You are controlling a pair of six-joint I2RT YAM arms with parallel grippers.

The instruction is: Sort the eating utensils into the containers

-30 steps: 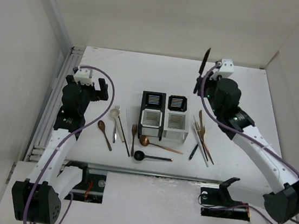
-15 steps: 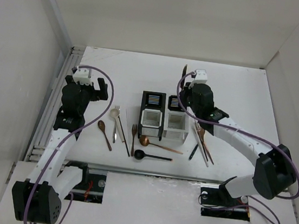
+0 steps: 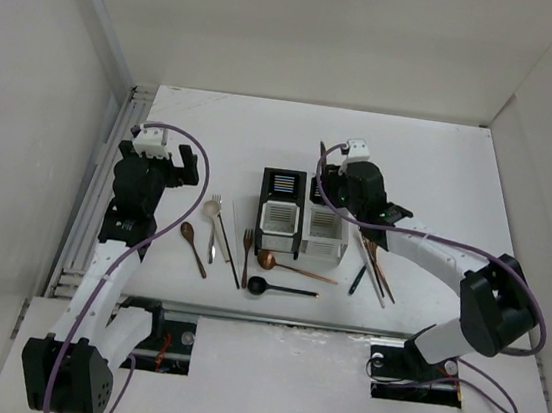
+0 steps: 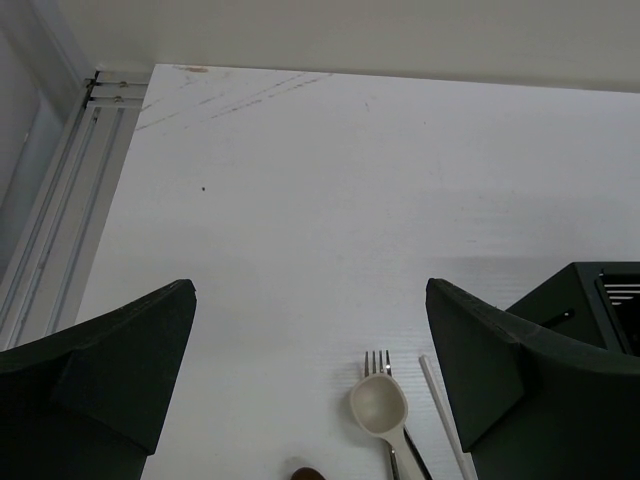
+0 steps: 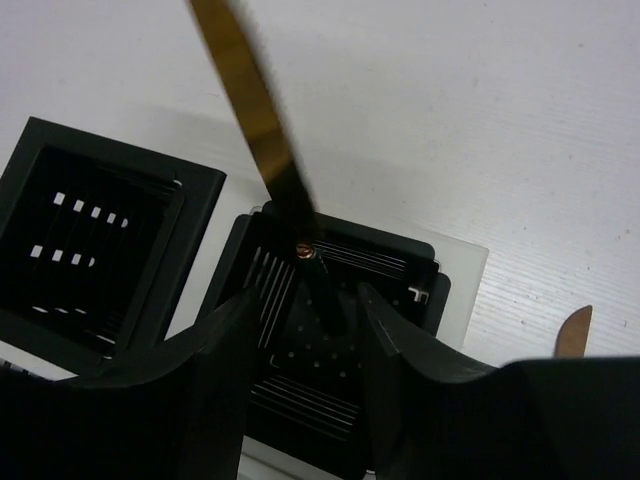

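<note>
My right gripper (image 5: 308, 300) hangs over the back right black container (image 5: 340, 330), also seen from above (image 3: 326, 190). A knife with a gold blade (image 5: 250, 120) and a black handle stands tilted in that compartment. The handle passes between the jaws, which are open with a gap on each side. My left gripper (image 4: 308, 290) is open and holds nothing. It hovers over the table just behind a pale spoon (image 4: 380, 405) and a silver fork (image 4: 377, 358). More utensils lie to the left (image 3: 214, 234), in front (image 3: 284, 268) and to the right (image 3: 372, 259) of the containers.
The back left black compartment (image 3: 284, 183) and the two white front ones (image 3: 280, 225) adjoin the one under my right gripper. A white chopstick (image 4: 445, 410) lies beside the pale spoon. A metal rail (image 3: 96, 195) runs along the table's left edge. Purple cables loop over both arms.
My right arm swung left and down, carrying the knife from high at the back right into the back right black container. Its jaws then opened. The left arm has not moved.
</note>
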